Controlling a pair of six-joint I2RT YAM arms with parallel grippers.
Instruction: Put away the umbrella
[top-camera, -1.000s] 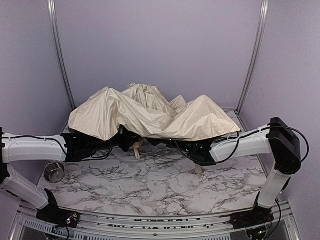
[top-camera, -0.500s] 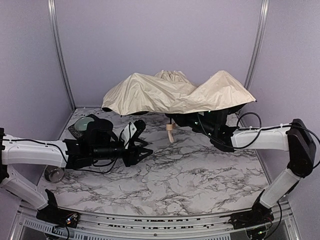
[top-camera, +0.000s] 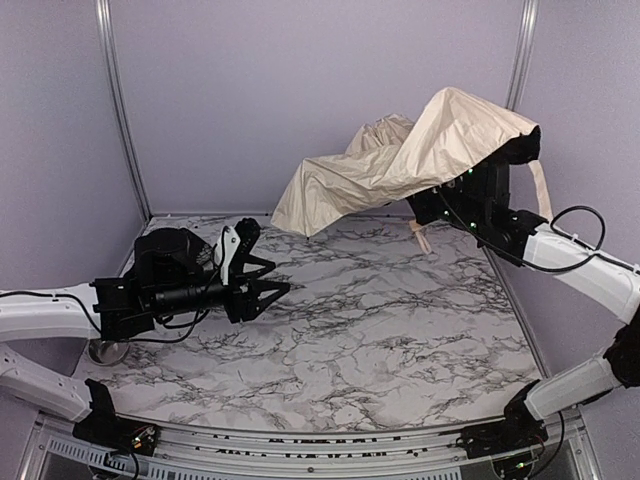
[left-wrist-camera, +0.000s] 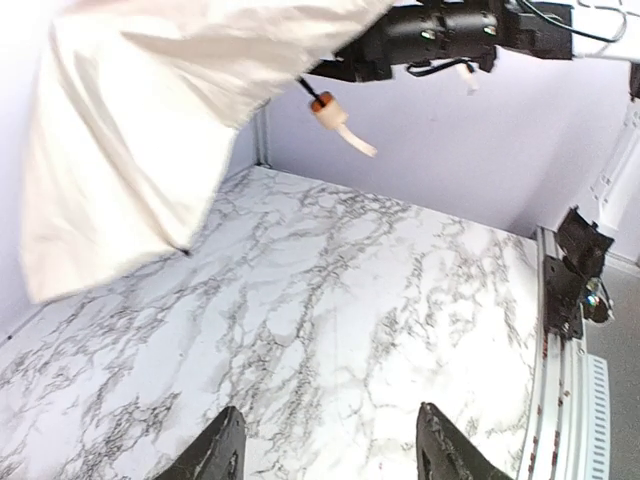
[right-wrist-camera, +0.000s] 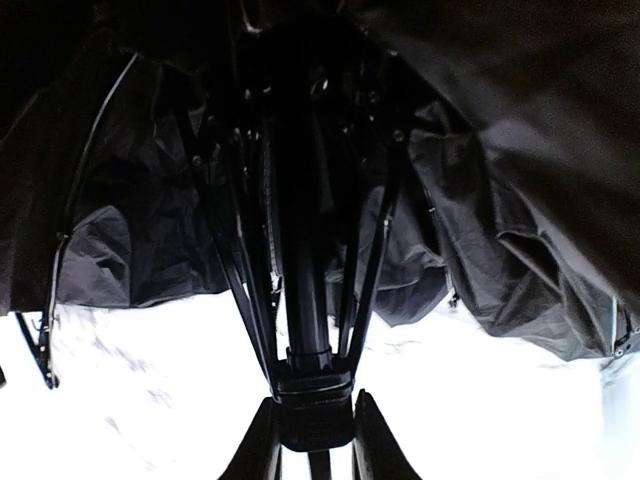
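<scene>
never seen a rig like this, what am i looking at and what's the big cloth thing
These are two robot arms bolted to the near edge of a marble table. The wide picture comes from a fixed camera above and behind them; the other two come from a small camera on each wrist. The cloth is a cream umbrella, partly folded. The right gripper is clamped on its black shaft and holds it up over the table's far right, its tan handle in the air. The left gripper is open and empty. A steel bowl sits by the left arm.
</scene>
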